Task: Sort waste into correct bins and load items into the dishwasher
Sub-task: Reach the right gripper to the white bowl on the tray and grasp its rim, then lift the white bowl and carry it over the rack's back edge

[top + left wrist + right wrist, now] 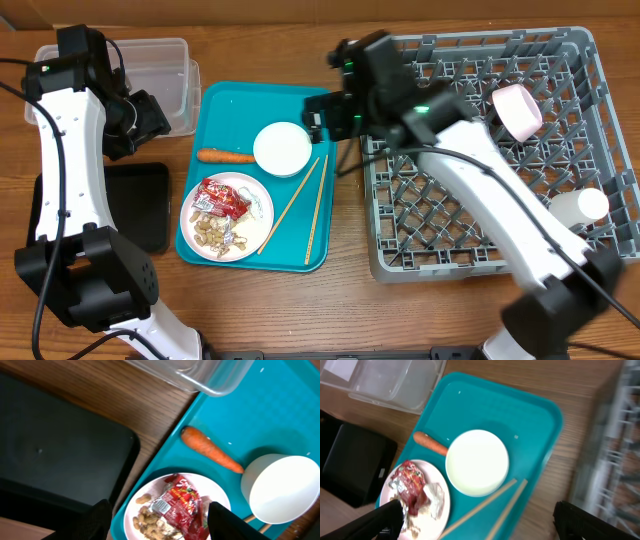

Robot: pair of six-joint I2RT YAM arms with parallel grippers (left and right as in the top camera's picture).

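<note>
Carrot (225, 156) beside bowl (282, 148), red wrapper (222, 197) on plate (257, 196); teal tray (235, 105)

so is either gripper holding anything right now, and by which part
Nothing is held. The left gripper is open near the left edge of the teal tray; the right gripper is open above the teal tray.

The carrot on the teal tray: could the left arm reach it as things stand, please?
Probably yes. The carrot lies uncovered on the teal tray, and the left gripper hangs open near the tray's left edge. The bowl beside its thin end might crowd the grasp.
</note>
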